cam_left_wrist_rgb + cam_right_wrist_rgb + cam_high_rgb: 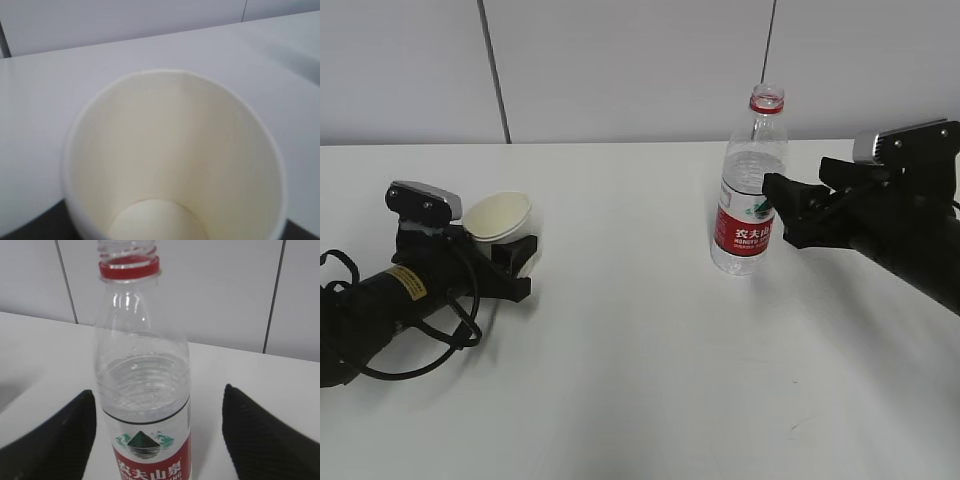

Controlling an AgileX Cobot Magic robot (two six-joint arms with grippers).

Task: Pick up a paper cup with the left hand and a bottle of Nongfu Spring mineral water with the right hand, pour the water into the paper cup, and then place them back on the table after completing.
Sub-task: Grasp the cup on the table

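White table (640,380) holds left tool (520,262) grasping paper cup (498,216); right tool (782,208) open just short of bottle (750,190).

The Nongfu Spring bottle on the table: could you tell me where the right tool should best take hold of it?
Probably around the labelled body of the bottle, coming level from its right, where the right tool is. The bottle stands upright and uncapped, and its body is round.

Laboratory test bench: bare white table (640,380) against a far wall of plain grey panels (620,70) with dark seams.
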